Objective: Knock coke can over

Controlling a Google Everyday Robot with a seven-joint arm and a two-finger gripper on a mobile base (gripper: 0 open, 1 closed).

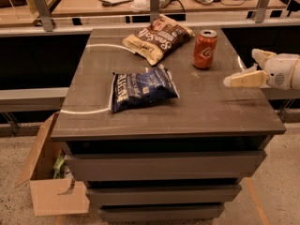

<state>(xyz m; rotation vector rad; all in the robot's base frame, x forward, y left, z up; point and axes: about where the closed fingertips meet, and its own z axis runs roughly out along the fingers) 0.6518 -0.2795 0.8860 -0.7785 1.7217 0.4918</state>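
Note:
The coke can [205, 49], red-orange with white script and a silver top, stands upright at the back right of the dark table top [206, 111]. My gripper [240, 68] reaches in from the right edge of the view, over the table's right side, to the right of the can and a little nearer the front. Its pale fingers [243, 80] are spread and hold nothing. It is apart from the can.
A brown chip bag [158, 37] lies at the back, left of the can. A dark blue chip bag [142, 89] lies in the middle. An open cardboard box [51, 182] sits on the floor at the left. A rail and desks stand behind.

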